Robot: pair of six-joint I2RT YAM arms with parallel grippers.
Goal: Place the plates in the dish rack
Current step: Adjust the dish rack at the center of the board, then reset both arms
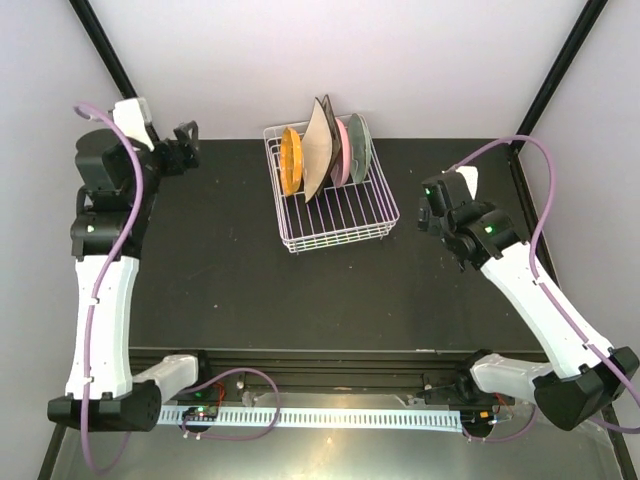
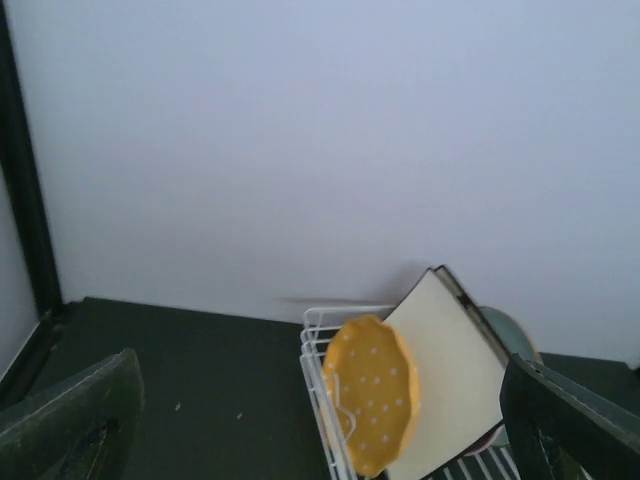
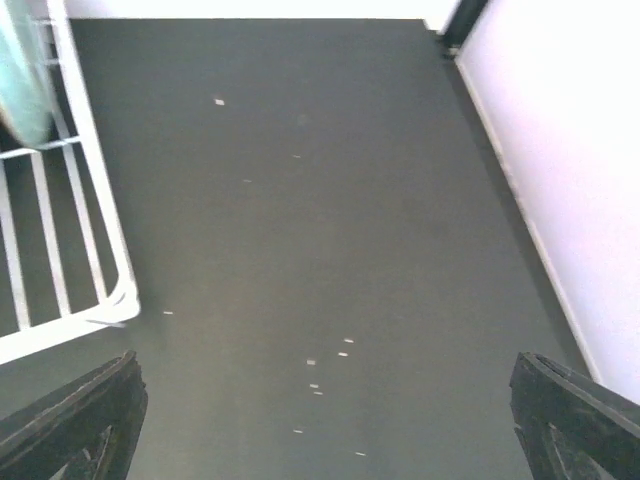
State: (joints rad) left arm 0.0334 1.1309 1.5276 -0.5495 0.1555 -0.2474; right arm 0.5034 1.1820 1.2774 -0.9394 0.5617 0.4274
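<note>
— Why are the plates (image 1: 325, 152) standing on edge at the far end of the dish rack (image 1: 341, 236)?
— Its wires prop them upright. Left gripper (image 1: 187, 138) and right gripper (image 3: 322, 375) gape wide, empty, well clear; loading looks done.

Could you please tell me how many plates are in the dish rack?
5 visible, upright in the dish rack: orange plate leftmost, then square cream plate, dark plate, pink plate, green plate.

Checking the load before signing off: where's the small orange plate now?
From above, the orange plate stands on edge at the left end of the dish rack, beside the cream square plate.
</note>
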